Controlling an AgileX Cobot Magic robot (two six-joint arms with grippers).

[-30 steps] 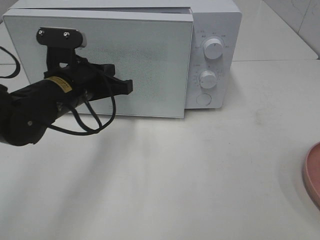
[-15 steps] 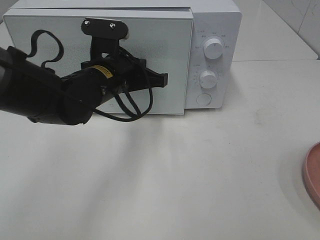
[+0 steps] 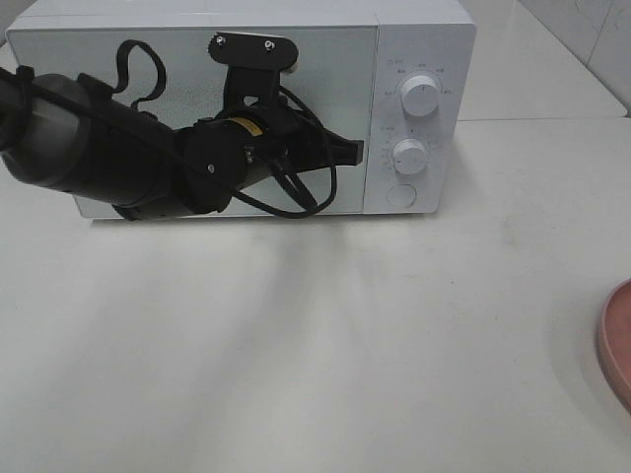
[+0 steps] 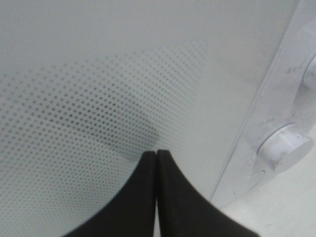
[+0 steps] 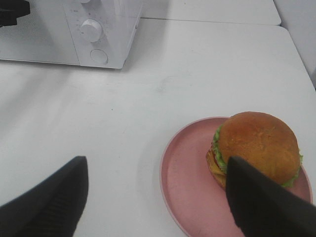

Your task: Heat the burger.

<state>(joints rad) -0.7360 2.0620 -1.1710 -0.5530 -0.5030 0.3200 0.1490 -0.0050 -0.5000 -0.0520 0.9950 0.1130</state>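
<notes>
The burger [image 5: 256, 145], with a golden-brown bun and green lettuce, sits on a pink plate [image 5: 185, 187] in the right wrist view. My right gripper [image 5: 157, 165] hovers open just short of the plate, holding nothing. The burger is out of the exterior view, where only the plate's edge [image 3: 616, 340] shows at far right. The white microwave [image 3: 419, 39] stands at the back with its door [image 3: 128, 59] flush with the body. My left gripper [image 3: 353, 153] is shut and empty, its fingertips [image 4: 148, 163] against the door's dotted glass close to the control panel.
The microwave's panel carries two knobs, the upper knob [image 3: 421, 97] and the lower knob [image 3: 409, 155], with a round button [image 3: 401, 195] beneath. The left arm and its cables lie across the door front. Bare white table [image 3: 345, 345] lies between microwave and plate.
My left arm has swung rightward along the door, and the door has gone from standing ajar to flush against the microwave. The plate's edge has stayed put.
</notes>
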